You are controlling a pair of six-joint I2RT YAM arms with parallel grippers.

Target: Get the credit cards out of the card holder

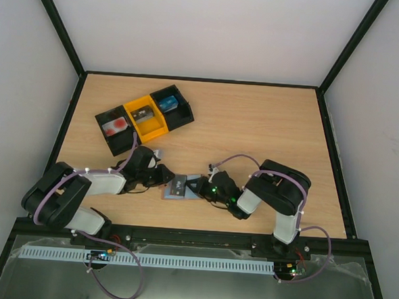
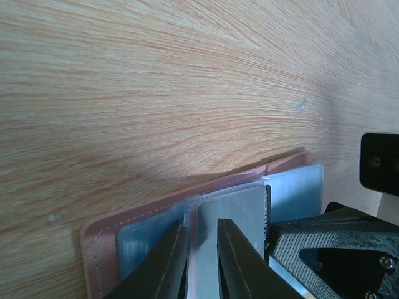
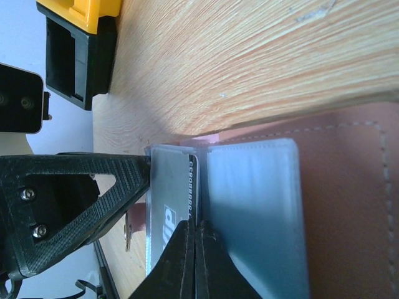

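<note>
A pale wooden table (image 1: 255, 126) fills the floor of a white-walled, black-framed enclosure, and both arms reach in to meet near its front edge. The right gripper (image 3: 194, 229) has its two fingers pressed together with no gap. Their tips meet at the long edge of a dark credit card (image 3: 171, 205) with pale print, where it borders a clear sleeve; I cannot tell whether that edge is pinched. The left gripper (image 2: 202, 223) faces it from the other side. Its fingers (image 2: 168, 261) stand a narrow slit apart, tips down on the pale sleeves, and I cannot tell if they nip anything. Both work on the card holder (image 1: 170, 194), which lies open and flat on the table between the two grippers, blue-grey pockets up inside a brownish-pink stitched rim. The card sits half across the left-hand pocket. Well apart, toward the table's far left, sits a black-and-yellow three-section tray (image 1: 153, 130).
</note>
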